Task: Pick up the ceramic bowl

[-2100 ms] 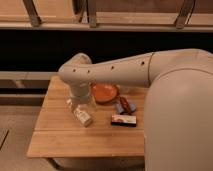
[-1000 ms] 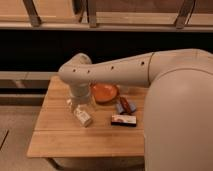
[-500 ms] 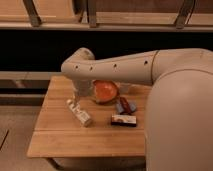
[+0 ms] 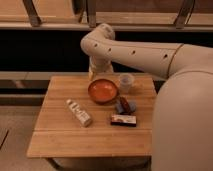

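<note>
While the gripper [image 4: 97, 73] hangs at the table's [image 4: 60, 135] twelve-o'clock edge, the ceramic bowl [image 4: 103, 91] lies close by.
Bowl sits at six o'clock of the jaws; their state cannot be told.

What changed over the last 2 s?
The arm rose up and back from its low position over the table, uncovering the bowl and the cup. The gripper now hangs behind the bowl, at the table's far edge. The bowl is not picked up. Bowl, cup, bottle and box stayed put.
</note>
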Controlling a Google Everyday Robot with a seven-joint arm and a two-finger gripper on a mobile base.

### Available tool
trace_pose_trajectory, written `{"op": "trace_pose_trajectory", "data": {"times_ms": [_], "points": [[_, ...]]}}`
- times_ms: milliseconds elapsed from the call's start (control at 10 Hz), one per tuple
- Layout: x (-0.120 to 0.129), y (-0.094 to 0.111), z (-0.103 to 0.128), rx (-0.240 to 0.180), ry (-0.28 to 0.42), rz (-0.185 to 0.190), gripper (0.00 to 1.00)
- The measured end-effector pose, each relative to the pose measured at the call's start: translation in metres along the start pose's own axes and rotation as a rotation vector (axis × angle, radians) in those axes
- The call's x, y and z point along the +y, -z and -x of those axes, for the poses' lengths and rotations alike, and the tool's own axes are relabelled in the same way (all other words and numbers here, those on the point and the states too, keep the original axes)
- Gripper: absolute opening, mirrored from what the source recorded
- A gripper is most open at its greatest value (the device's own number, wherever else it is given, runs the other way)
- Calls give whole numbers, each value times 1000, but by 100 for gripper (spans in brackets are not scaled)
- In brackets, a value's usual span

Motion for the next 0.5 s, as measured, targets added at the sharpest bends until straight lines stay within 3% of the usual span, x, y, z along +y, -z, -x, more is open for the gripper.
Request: {"op": "trace_pose_trajectory", "data": {"times_ms": [200,500], "points": [[-1,1,1,-3,12,-1,65],[35,-18,-26,35,54,84,65]]}}
